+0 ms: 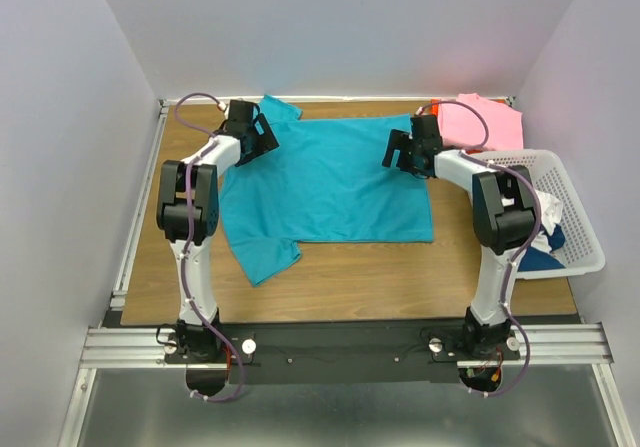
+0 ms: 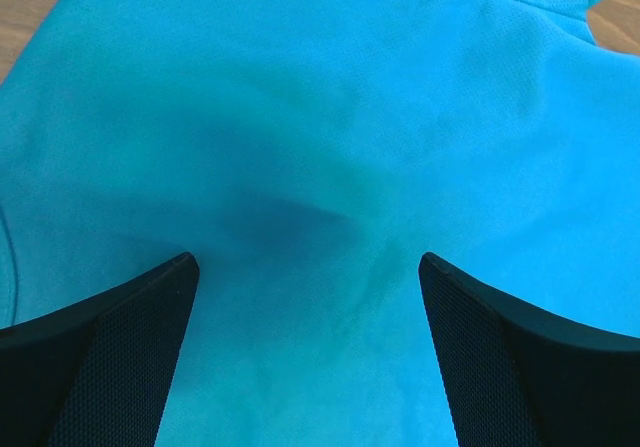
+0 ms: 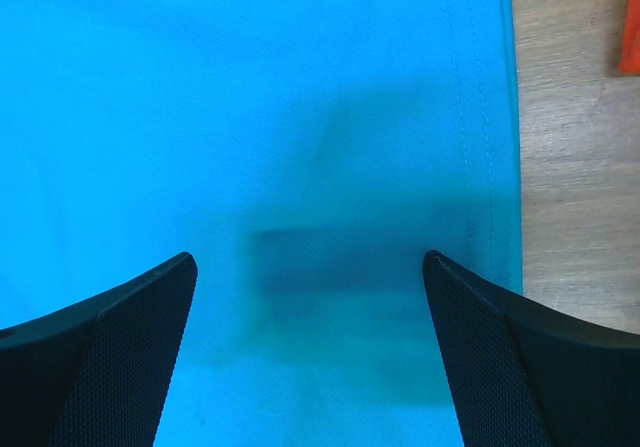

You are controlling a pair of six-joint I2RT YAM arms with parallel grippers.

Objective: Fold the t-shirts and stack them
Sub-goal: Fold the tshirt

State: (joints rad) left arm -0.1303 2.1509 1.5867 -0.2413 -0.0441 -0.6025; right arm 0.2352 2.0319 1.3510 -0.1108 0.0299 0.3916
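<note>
From above we see the teal t-shirt (image 1: 330, 182) spread flat on the table (image 1: 400, 282) near a pink t-shirt (image 1: 490, 124), while our wrist views plainly show the left gripper (image 2: 308, 259) and right gripper (image 3: 308, 259) gaping empty over its cloth.

A wooden table (image 1: 400, 279) lies in front of me, walled in plain white. A white plastic lattice basket (image 1: 583, 229) sits at its three o'clock edge. An aluminium rail (image 1: 130, 347) borders its six o'clock side.

Lab test booth: blank pale walls (image 1: 60, 147), aluminium mounting rail (image 1: 125, 347), wooden tabletop (image 1: 380, 277).
</note>
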